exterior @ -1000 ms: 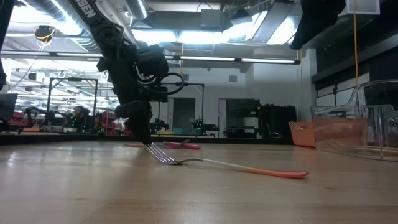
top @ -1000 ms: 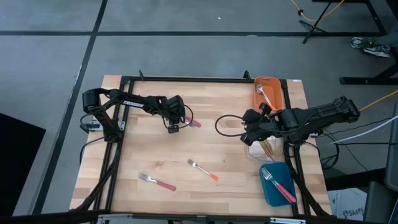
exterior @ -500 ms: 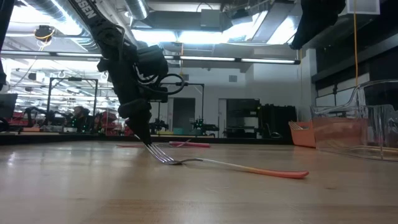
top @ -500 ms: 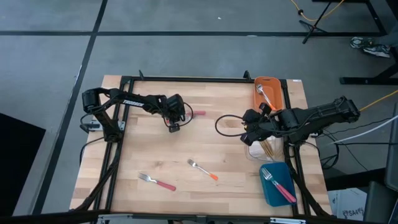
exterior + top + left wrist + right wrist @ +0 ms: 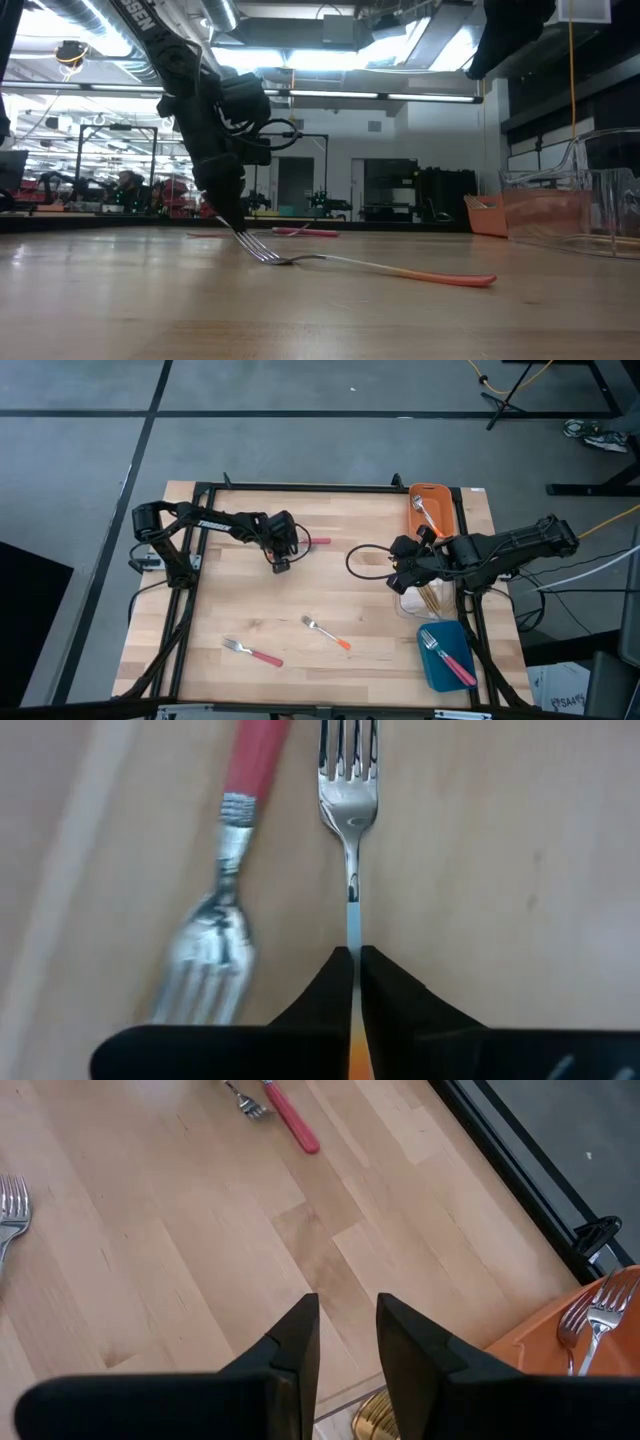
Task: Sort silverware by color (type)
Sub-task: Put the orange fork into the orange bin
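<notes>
Pinching a fork (image 5: 349, 830) by its neck, my left claw (image 5: 354, 958) sits closed on the worktop (image 5: 250, 600). A red fork (image 5: 232, 870) lies just beside it. My right claw (image 5: 346, 1325) waits part open, empty, near the bins.

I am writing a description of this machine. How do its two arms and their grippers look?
Both arms are dark, jointed, with black cables looping beside them. The left arm bears white lettering. The left gripper and right gripper each have two black, wedge-shaped fingers.
</notes>
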Robot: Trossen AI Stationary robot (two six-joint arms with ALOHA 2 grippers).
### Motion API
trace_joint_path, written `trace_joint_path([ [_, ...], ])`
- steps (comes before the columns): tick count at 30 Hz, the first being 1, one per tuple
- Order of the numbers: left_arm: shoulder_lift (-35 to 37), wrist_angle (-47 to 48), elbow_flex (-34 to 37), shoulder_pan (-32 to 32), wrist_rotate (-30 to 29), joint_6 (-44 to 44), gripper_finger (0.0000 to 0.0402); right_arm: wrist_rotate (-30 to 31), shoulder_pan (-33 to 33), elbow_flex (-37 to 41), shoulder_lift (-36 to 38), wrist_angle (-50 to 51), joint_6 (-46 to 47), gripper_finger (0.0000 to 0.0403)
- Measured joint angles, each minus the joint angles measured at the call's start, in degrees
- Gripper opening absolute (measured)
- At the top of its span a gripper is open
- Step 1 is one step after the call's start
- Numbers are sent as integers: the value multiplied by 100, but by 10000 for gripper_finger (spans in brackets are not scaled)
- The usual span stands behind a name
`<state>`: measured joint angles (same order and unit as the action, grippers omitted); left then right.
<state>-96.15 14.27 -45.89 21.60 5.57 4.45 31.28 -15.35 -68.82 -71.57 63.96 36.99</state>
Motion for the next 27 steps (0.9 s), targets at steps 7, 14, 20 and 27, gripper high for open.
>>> trace_joint_path([
  [7, -3, -234, 7, -23, 516, -288, 2, 0, -1, 0, 0, 0, 1, 90],
  [14, -5, -565, 7, -173, 825, -554, 1, -1, 0, 0, 0, 0, 0, 90],
  [20, -5, -827, 7, -316, 963, -601, 1, -2, -2, 0, 0, 0, 2, 90],
  [27, -5, -680, 7, -453, 528, -586, 2, -1, 0, 0, 0, 0, 0, 90],
])
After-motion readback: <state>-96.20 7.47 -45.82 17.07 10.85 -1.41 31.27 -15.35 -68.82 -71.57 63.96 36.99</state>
